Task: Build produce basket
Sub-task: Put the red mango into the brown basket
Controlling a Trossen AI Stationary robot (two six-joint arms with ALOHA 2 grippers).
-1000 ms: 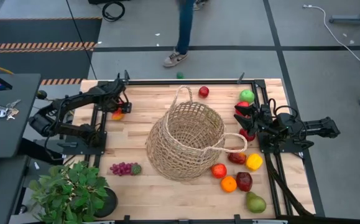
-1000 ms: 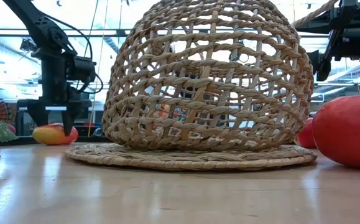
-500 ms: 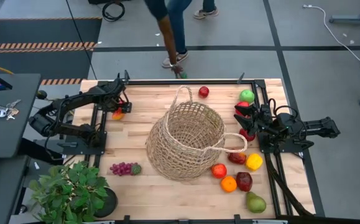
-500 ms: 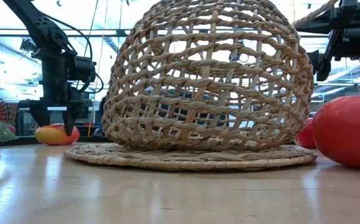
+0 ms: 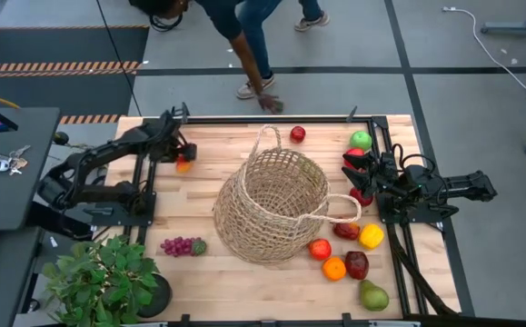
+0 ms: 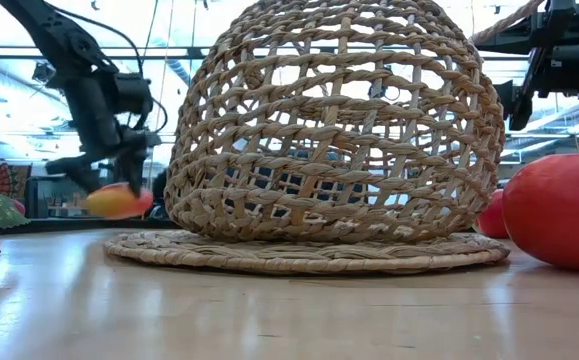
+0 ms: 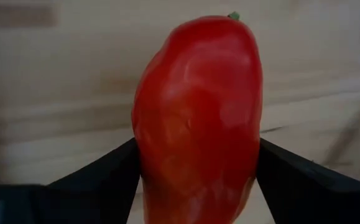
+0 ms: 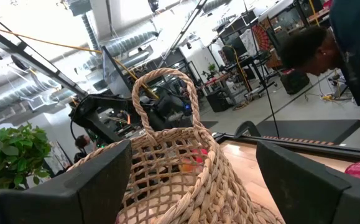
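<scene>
Basket (image 5: 272, 207) of round open-weave tan straw standing upright, holding nothing; left gripper (image 5: 182, 155) clamping a red-orange oblong fruit (image 7: 198, 124); right gripper (image 5: 367, 173) gaping, holding nothing; showing no readable writing

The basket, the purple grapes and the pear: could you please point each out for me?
basket (image 5: 272, 204): high view, on its woven side wall.
purple grapes (image 5: 179, 246): high view, on the middle of the bunch.
pear (image 5: 373, 296): high view, on its wide green body.

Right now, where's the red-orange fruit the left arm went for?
In the left gripper, lifted off the table at far left, left of the basket.
</scene>
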